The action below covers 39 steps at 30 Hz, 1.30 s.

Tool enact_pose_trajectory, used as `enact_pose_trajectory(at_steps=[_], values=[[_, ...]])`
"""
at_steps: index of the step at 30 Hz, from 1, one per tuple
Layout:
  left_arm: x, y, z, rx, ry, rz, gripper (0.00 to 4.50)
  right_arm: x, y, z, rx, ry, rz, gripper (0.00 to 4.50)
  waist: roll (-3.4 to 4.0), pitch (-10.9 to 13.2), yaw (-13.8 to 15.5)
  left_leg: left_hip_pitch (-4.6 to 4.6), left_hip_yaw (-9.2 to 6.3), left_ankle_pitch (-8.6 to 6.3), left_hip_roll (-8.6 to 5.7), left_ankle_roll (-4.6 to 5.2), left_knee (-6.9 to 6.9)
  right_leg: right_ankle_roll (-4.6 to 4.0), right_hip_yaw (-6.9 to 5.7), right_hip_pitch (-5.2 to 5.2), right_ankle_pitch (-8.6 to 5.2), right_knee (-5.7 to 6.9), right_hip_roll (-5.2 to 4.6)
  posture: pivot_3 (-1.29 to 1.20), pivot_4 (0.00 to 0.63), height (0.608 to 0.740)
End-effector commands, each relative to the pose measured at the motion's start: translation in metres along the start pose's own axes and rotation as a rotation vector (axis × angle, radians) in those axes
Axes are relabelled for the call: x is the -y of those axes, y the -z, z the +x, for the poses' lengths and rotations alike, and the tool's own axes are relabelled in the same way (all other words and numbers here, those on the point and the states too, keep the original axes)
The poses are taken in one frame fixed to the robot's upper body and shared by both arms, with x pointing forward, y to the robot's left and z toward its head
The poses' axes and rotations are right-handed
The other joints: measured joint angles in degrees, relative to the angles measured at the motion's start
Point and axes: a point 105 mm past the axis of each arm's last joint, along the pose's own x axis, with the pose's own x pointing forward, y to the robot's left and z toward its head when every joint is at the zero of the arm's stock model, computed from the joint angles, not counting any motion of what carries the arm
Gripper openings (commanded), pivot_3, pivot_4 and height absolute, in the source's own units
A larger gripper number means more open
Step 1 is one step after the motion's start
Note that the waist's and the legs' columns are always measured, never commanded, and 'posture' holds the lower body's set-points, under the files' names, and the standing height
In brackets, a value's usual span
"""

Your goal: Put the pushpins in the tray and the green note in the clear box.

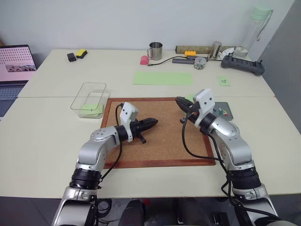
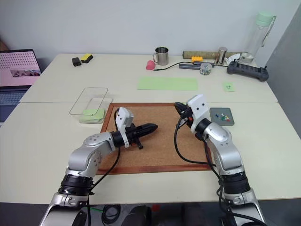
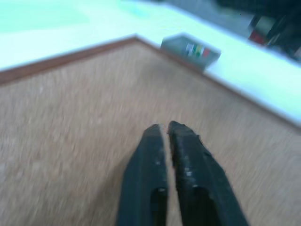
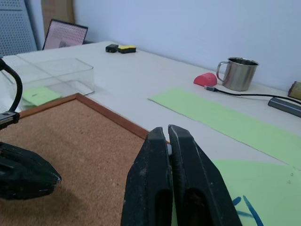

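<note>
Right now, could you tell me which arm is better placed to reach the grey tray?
Right. The right gripper hovers just beside the tray; the left gripper sits across the cork board.

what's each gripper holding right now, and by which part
The right gripper seems to pinch a light green note by its edge; the contact itself is hidden behind the fingers. The left gripper holds nothing.
</note>
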Motion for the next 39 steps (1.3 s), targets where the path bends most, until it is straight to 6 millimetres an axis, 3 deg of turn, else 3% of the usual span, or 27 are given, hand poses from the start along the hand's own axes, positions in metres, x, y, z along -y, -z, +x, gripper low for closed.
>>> enact_pose_trajectory(at_steps=[1,6,12,14,17,23,29,32,35,39], values=[[0.013,-0.027,0.005,0.083,0.053,0.019,1.44,0.003,-0.013,0.001,0.039,-0.003,-0.052,0.0,0.0,0.0,0.0,-0.02,0.02,0.0,-0.01,0.0,0.02,0.0,0.0,0.0,0.0,-0.01,-0.01,0.0,0.15,0.74],[0.009,-0.039,0.004,0.124,0.043,-0.041,2.31,-0.008,-0.007,-0.003,0.009,-0.082,-0.165,0.0,0.0,0.0,0.0,-0.02,0.04,-0.01,-0.09,0.02,0.12,0.01,-0.06,0.0,0.01,0.01,-0.01,0.0,0.15,0.74],[0.012,-0.031,0.004,0.08,0.061,-0.019,3.57,-0.013,-0.011,-0.002,0.037,-0.094,-0.163,0.0,0.0,0.0,-0.1,-0.02,0.04,-0.01,-0.08,0.02,0.13,0.01,-0.05,0.0,0.01,0.03,0.03,0.0,0.15,0.74],[0.013,-0.031,0.005,0.087,0.06,-0.024,3.95,-0.02,-0.008,-0.003,0.017,-0.145,-0.262,0.0,0.0,0.0,0.0,-0.02,0.04,-0.01,-0.09,0.02,0.14,0.01,-0.04,0.0,0.01,0.03,0.02,0.0,0.15,0.74],[0.011,-0.036,0.007,0.096,0.05,-0.037,4.46,-0.04,0.019,-0.015,-0.063,-0.343,-0.597,0.0,0.0,0.0,0.0,-0.04,0.05,-0.01,-0.12,0.02,0.18,0.01,-0.05,0.0,0.01,0.02,0.01,0.0,0.15,0.74],[0.021,-0.045,0.008,0.096,0.124,-0.063,4.46,-0.047,0.041,-0.033,-0.08,-0.503,-0.789,0.0,-0.02,0.0,0.0,-0.04,0.06,-0.01,-0.13,0.02,0.21,0.03,-0.06,0.01,0.02,0.02,0.01,0.0,0.15,0.74],[0.039,-0.037,0.012,0.026,0.226,-0.069,4.46,-0.07,0.041,-0.036,0.003,-0.633,-0.863,0.0,-0.03,0.0,0.0,0.01,0.08,0.1,-0.1,-0.17,0.21,0.03,-0.03,0.02,0.02,0.06,0.02,0.0,0.15,0.74],[0.034,-0.039,0.015,0.032,0.2,-0.052,4.46,-0.075,0.036,-0.034,0.037,-0.654,-0.856,0.0,-0.03,0.0,0.0,0.01,0.07,0.11,-0.11,-0.2,0.23,0.03,-0.03,0.03,0.02,0.06,0.03,0.0,0.15,0.74],[0.023,-0.048,0.012,0.075,0.151,-0.072,4.46,-0.065,0.025,-0.027,0.061,-0.581,-0.827,0.0,-0.03,0.0,0.1,0.01,0.08,0.12,-0.1,-0.2,0.26,0.04,-0.02,0.04,0.03,0.06,0.02,0.0,0.15,0.74],[0.008,-0.056,0.001,0.136,0.07,-0.13,4.46,-0.028,-0.006,-0.012,0.109,-0.298,-0.616,0.0,-0.03,0.0,0.0,0.01,0.07,0.12,-0.07,-0.21,0.27,0.03,-0.02,0.04,0.04,0.09,0.02,0.0,0.15,0.74]])
